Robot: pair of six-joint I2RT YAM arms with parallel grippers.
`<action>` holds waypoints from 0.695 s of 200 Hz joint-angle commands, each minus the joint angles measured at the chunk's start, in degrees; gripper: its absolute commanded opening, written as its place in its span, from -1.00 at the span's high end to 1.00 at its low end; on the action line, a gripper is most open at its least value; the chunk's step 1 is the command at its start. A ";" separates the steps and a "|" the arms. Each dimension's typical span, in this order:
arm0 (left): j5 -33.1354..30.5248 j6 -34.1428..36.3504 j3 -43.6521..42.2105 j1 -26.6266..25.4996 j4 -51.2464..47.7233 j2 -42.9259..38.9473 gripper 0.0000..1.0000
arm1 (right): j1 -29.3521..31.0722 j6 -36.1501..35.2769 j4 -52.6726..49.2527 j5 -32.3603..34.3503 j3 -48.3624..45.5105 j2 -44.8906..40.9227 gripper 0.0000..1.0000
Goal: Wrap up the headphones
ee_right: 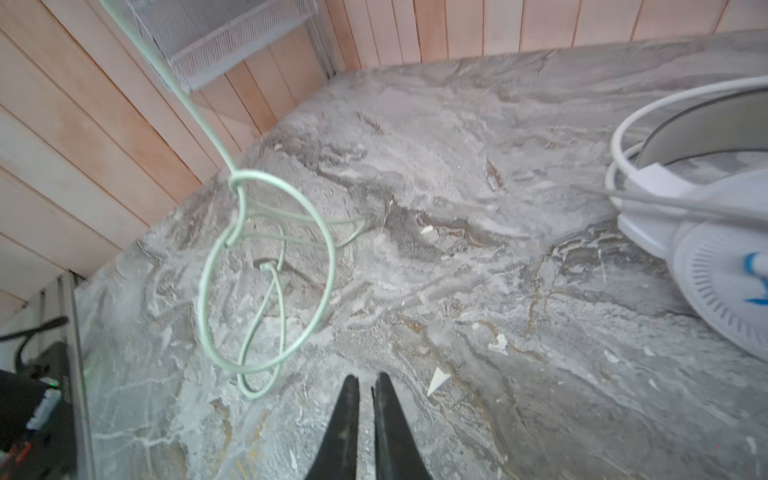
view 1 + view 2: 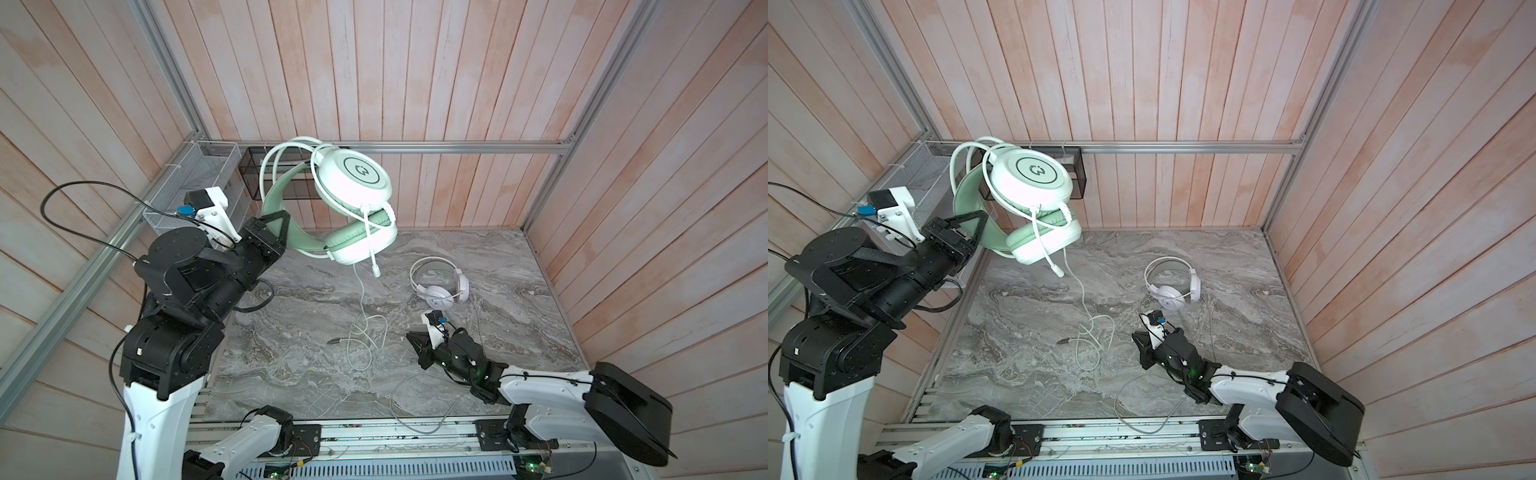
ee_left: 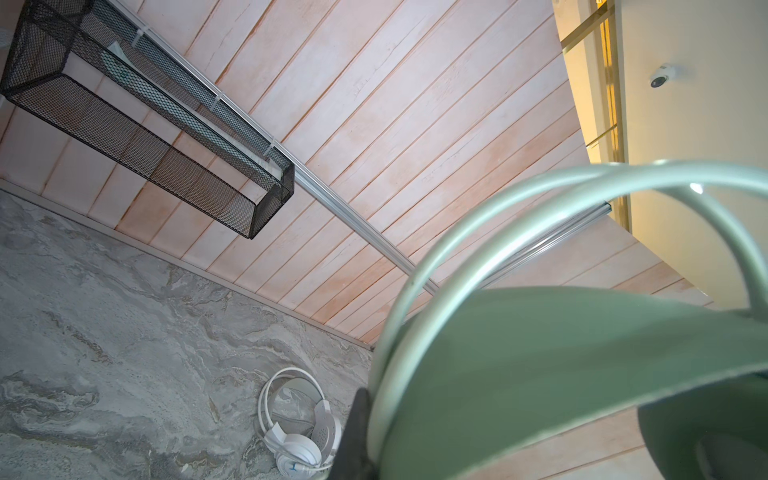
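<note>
The mint-green headphones [image 2: 353, 178] [image 2: 1030, 174] hang high over the table's back left. My left gripper [image 2: 282, 224] [image 2: 978, 224] is shut on their padded headband [image 3: 540, 353]; one dark finger [image 3: 356, 432] shows beside it. Their green cord [image 2: 365, 328] [image 1: 266, 270] drops to the marble table [image 2: 291, 374] and lies there in loose loops. The white headphones [image 2: 440, 286] [image 2: 1173, 286] [image 3: 299, 432] [image 1: 706, 257] lie on the table at the right. My right gripper [image 2: 409, 337] [image 2: 1136, 336] [image 1: 365, 380] sits low between cord and white headset, jaws nearly together, holding nothing.
A black mesh basket [image 2: 253, 166] [image 3: 145, 137] hangs on the back wall and a white mesh basket [image 2: 195, 174] on the left wall. The white headset's grey cord [image 2: 415, 399] loops near the front rail [image 2: 374, 432]. Wooden walls close three sides.
</note>
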 commanded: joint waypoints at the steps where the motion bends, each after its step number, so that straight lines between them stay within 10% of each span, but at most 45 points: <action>1: -0.07 -1.82 -0.17 0.28 3.40 -0.60 1.00 | 0.52 -3.02 -3.53 -2.12 3.60 -5.24 0.30; 24: 0.50 -2.63 -2.00 0.28 4.22 -1.05 1.00 | 0.55 -6.52 -1.49 -7.69 10.37 -2.64 -0.16; 139: 0.08 -4.90 -5.91 0.28 3.58 -2.61 1.00 | 0.68 -3.25 20.28 -11.46 26.79 31.90 -0.30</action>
